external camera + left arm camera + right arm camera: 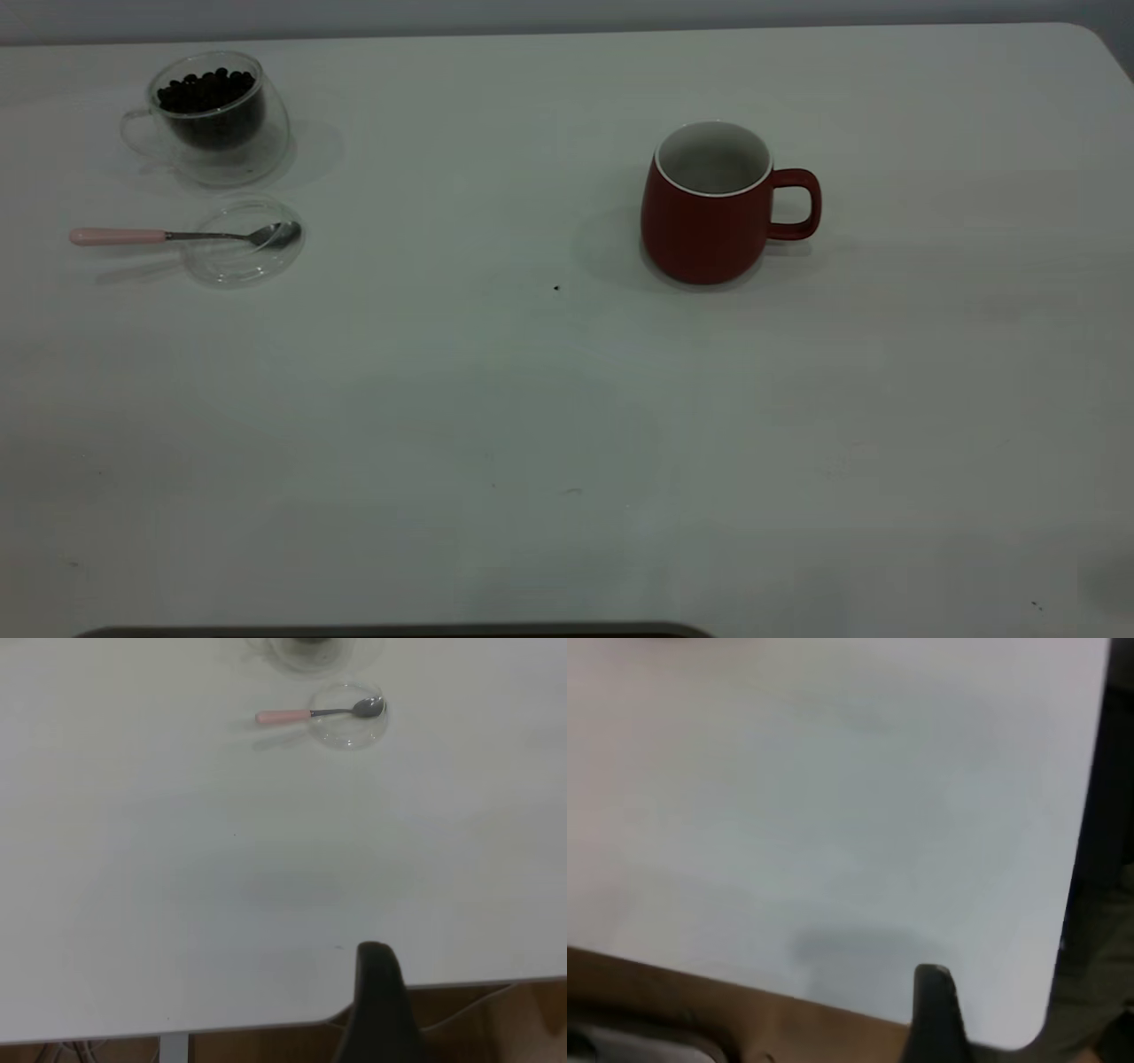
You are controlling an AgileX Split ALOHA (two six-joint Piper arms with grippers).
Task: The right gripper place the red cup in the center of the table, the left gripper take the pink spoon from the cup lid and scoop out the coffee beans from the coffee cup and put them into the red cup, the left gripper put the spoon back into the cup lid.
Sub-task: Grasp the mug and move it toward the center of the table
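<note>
Right now the red cup stands upright right of the table centre, handle pointing right, nearer my right arm. Neither gripper shows enough; I cannot tell their opening.

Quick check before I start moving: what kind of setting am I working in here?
Probably a lab or test bench staged as a coffee corner: a bare white table holding only a red cup, a glass coffee cup of beans, and a pink spoon on a cup lid.

A bare test setup is suggested, not a home: a plain white tabletop against a blank grey wall (cables are seen below).
</note>
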